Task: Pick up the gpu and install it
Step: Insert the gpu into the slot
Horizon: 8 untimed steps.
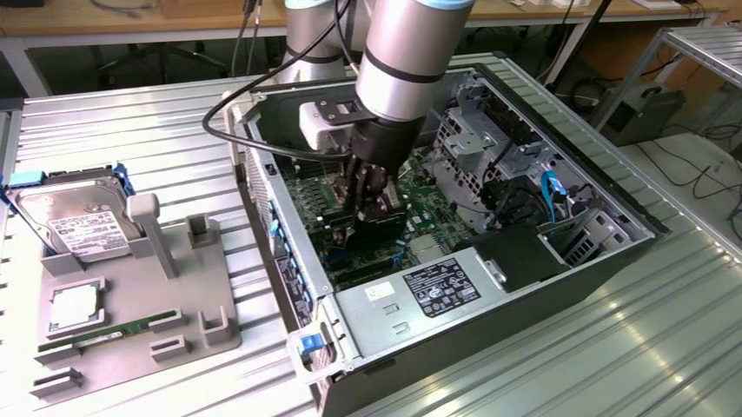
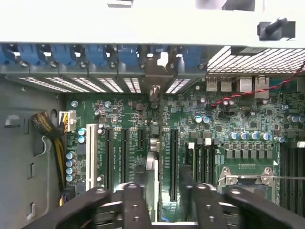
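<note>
My gripper [image 1: 374,193] is deep inside the open computer case [image 1: 603,204], open around the gpu [image 1: 368,228]. The gpu is a black card standing upright at the green motherboard [image 1: 435,217]. In the wrist view the gpu [image 2: 151,181] is seen edge-on between my two black fingers [image 2: 128,205]. It runs along the expansion slots [image 2: 172,162], and its silver end bracket [image 2: 154,90] reaches the rear slot openings of the case. Whether the card's edge sits in a slot is hidden.
In the exterior view's left, a grey fixture [image 1: 128,295] holds a silver hard drive [image 1: 72,221], a CPU [image 1: 72,304] and a green memory stick [image 1: 104,334]. Drive cages [image 1: 475,139], a blue cable [image 1: 551,187] and the power supply [image 1: 447,287] crowd the case. Yellow-black wires [image 2: 52,138] lie beside the motherboard.
</note>
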{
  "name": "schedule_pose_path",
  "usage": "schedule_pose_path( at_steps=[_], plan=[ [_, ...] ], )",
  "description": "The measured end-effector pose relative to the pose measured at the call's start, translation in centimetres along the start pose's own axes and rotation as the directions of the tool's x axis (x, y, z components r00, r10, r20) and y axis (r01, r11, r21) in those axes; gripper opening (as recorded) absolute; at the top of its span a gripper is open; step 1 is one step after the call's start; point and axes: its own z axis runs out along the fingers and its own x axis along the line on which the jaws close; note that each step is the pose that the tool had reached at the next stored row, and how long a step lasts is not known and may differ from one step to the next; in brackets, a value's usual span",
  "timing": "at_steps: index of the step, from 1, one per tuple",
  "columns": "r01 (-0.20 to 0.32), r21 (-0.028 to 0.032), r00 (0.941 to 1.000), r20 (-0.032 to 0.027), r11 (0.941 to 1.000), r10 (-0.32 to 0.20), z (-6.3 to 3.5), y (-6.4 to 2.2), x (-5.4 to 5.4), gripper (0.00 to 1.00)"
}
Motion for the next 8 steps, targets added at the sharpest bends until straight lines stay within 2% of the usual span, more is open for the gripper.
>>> schedule_pose_path(
  at_steps=[2,3,4,6,7,8],
  plan=[
    [0.000,0.0055,1.0000,-0.0002,1.0000,0.000,0.02,0.23,-0.16,0.31],
    [0.000,0.0104,1.0000,-0.0003,0.9999,0.000,0.03,0.31,-0.25,0.25],
    [0.000,0.0157,1.0000,-0.0007,0.9999,0.000,0.03,0.36,-0.32,0.25],
    [0.000,0.0324,1.0000,-0.0029,0.9995,0.000,0.05,0.48,-0.44,0.13],
    [0.000,0.0457,1.0000,-0.0044,0.9990,0.000,0.11,0.63,-0.46,0.13],
    [0.001,0.0529,1.0000,-0.0055,0.9986,0.000,0.18,0.77,-0.47,0.11]
  ],
)
